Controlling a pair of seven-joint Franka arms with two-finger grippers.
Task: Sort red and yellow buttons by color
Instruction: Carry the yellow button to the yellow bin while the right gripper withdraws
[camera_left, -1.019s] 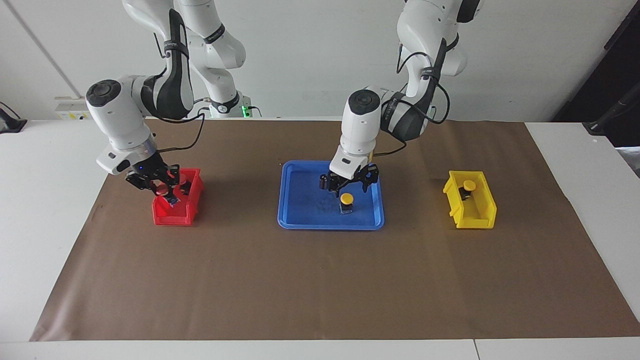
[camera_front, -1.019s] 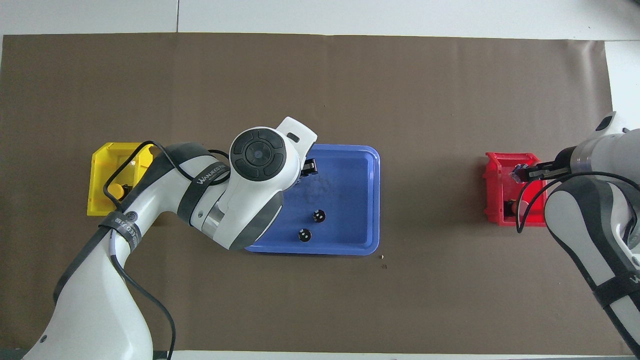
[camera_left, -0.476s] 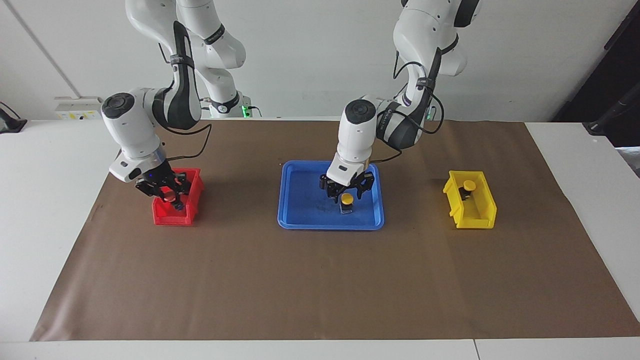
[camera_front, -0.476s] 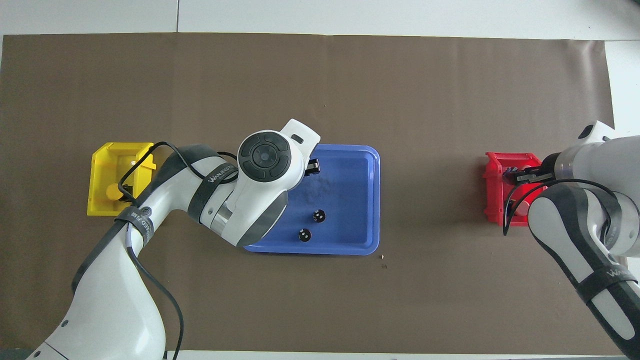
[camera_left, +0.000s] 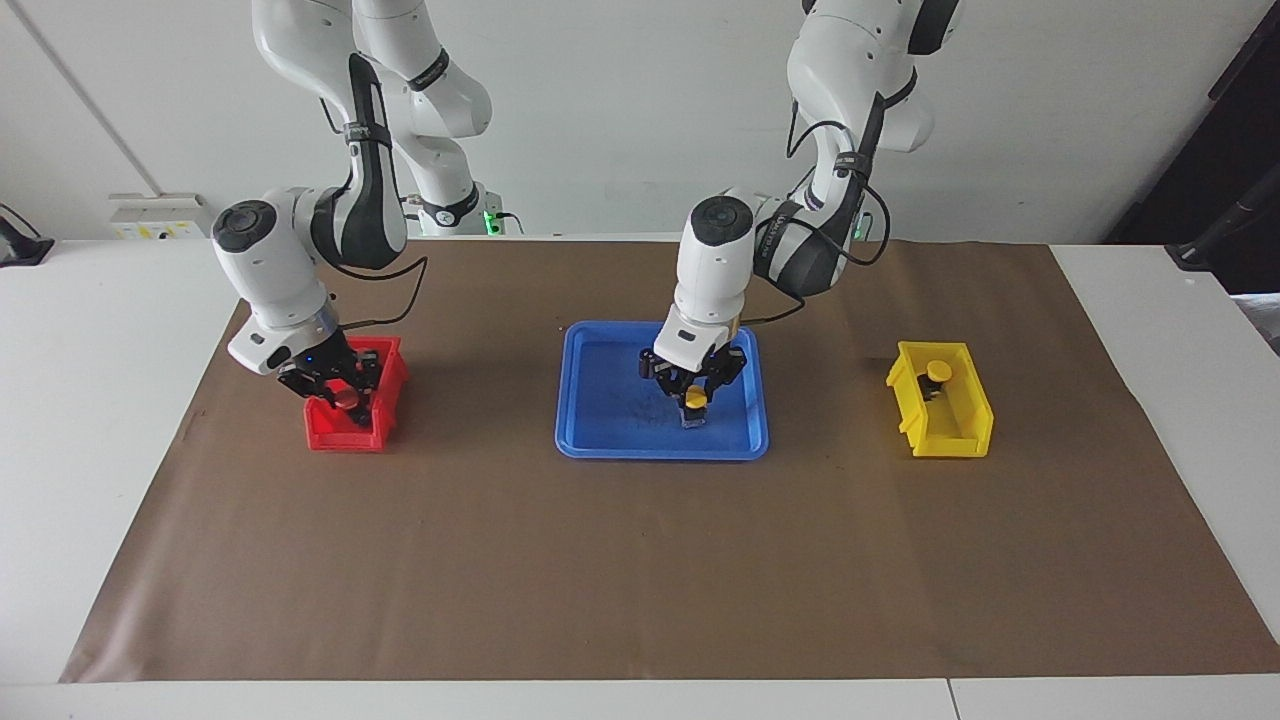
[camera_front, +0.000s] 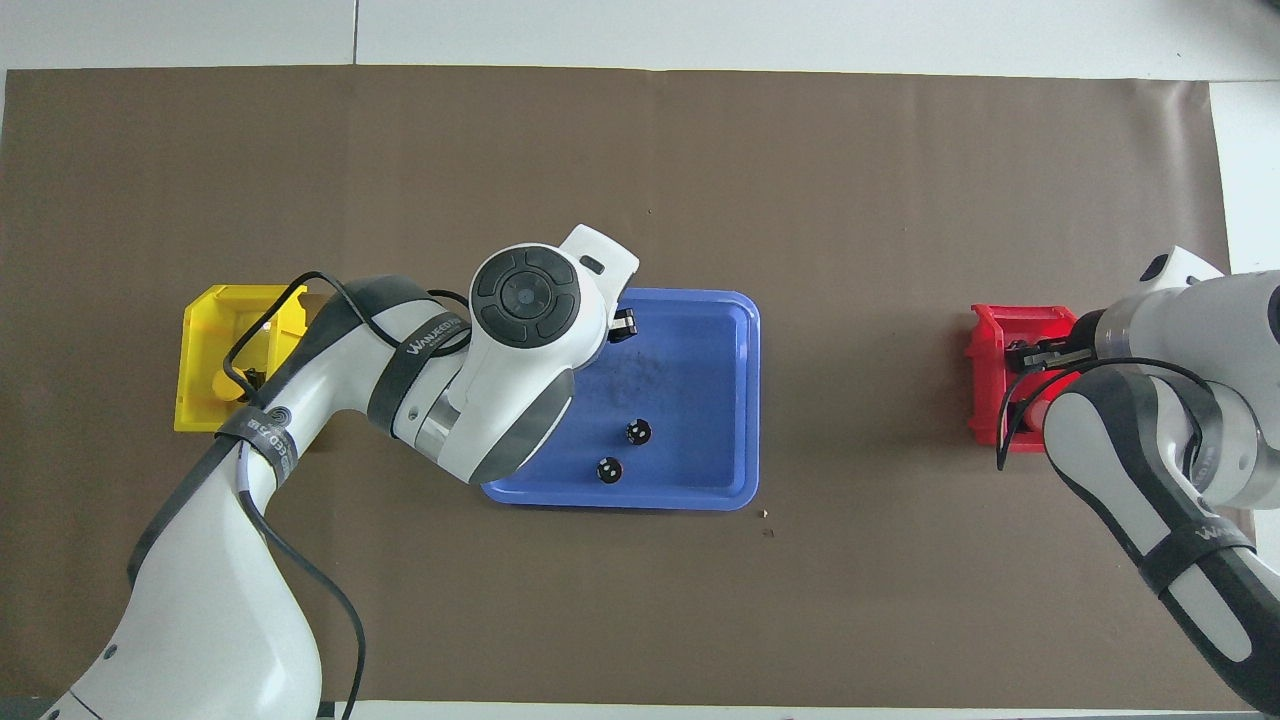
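My left gripper (camera_left: 694, 388) is low over the blue tray (camera_left: 610, 440), closed on a yellow button (camera_left: 695, 398) that stands in the tray. In the overhead view my left wrist hides that button. My right gripper (camera_left: 343, 393) is down in the red bin (camera_left: 345, 435), opening to let go of a red button (camera_left: 346, 398). It also shows in the overhead view (camera_front: 1022, 352) over the red bin (camera_front: 990, 350). Another yellow button (camera_left: 937, 372) sits in the yellow bin (camera_left: 950, 440). I cannot make out a second red button.
Two dark capless cylinders (camera_front: 638, 432) (camera_front: 608, 470) stand in the blue tray (camera_front: 720, 400), nearer to the robots than the yellow button. The yellow bin (camera_front: 205, 320) is toward the left arm's end and the red bin toward the right arm's end. Brown paper covers the table.
My left gripper has come down around the yellow button in the tray. My right gripper has lowered the red button into the red bin.
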